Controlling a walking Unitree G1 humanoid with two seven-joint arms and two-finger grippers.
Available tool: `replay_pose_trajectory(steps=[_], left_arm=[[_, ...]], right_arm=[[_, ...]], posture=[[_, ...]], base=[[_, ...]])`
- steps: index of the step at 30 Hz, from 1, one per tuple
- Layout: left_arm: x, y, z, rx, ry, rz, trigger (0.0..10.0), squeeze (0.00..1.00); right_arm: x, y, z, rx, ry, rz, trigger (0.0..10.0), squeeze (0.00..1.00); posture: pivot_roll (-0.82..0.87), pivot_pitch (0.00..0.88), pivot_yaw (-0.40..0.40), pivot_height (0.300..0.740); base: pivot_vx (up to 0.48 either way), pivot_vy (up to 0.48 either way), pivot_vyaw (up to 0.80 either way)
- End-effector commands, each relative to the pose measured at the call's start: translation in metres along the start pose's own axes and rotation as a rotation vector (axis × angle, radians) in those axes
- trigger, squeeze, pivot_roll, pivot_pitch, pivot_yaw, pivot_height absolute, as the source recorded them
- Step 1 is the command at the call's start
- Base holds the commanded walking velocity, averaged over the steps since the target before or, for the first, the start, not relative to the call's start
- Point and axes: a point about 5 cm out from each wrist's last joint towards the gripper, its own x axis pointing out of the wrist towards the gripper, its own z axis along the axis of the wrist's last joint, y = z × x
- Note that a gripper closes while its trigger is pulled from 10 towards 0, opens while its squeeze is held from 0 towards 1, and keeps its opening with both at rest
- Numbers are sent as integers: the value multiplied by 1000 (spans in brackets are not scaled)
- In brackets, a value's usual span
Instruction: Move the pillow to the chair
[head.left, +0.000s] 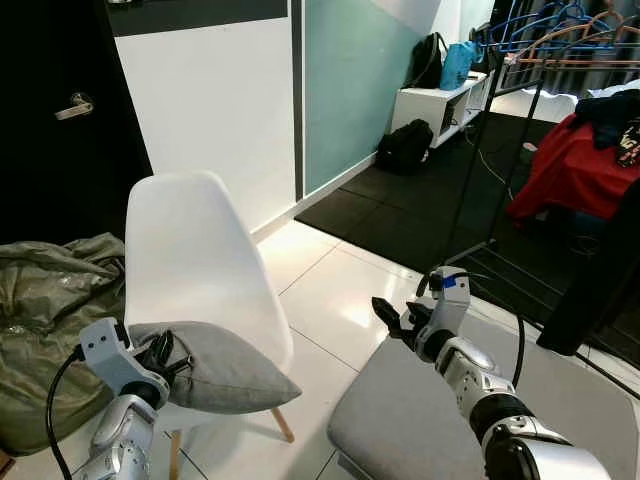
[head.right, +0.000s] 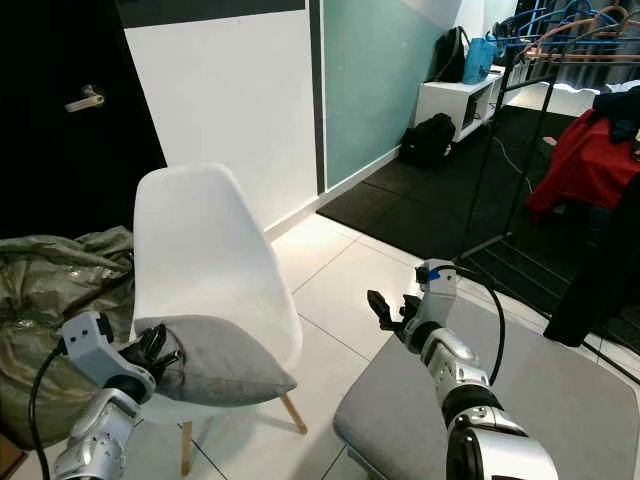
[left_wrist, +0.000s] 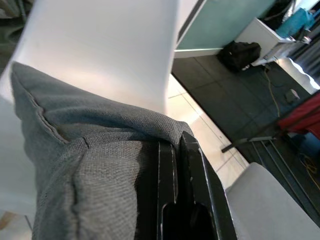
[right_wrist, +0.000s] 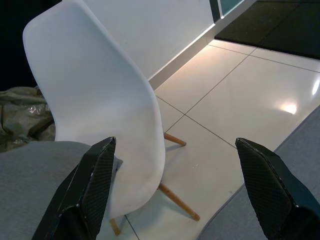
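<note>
Grey pillow (head.left: 225, 368) hangs over white chair (head.left: 195, 265); left gripper (head.left: 160, 358) clamped on it, release pending. Right gripper (head.left: 398, 322) spread, empty.

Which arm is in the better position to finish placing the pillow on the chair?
The left. The left gripper is shut on the grey pillow, which hangs over the white chair. The right gripper is open and empty, away over the floor.
</note>
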Motion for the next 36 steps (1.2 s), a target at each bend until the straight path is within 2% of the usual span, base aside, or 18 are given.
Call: replay_pose_trajectory(steps=[1,5,9,14,19,30,36], left_arm=[[3,-7,8,22,-57,-44,10000,0],[4,-12,7,34,-59,-66,10000,0],[6,-15,8,35,-63,-70,10000,0],[8,-18,10,28,-74,-79,10000,0],[7,-19,9,30,-70,-86,10000,0],[6,-21,7,39,-64,-98,10000,0],[6,-22,4,46,-51,-102,10000,0]], right_arm=[[0,-1,1,13,-4,1,10000,0],[1,6,-3,-42,20,45,10000,0],[2,9,-2,-58,10,65,10000,0],[3,10,4,-76,-17,74,10000,0],[3,7,8,-67,-33,53,10000,0],[2,3,7,-53,-32,27,10000,0],[0,-1,2,-59,5,-1,10000,0]], posture=[[-116,19,-16,735],[-121,27,-20,735],[-126,37,-19,735],[-135,36,-16,735],[-136,38,-14,735],[-133,52,-6,735],[-135,57,-1,735]], base=[[251,0,0],[291,0,0],[324,0,0],[346,0,710],[370,0,710],[378,0,0],[382,0,0]])
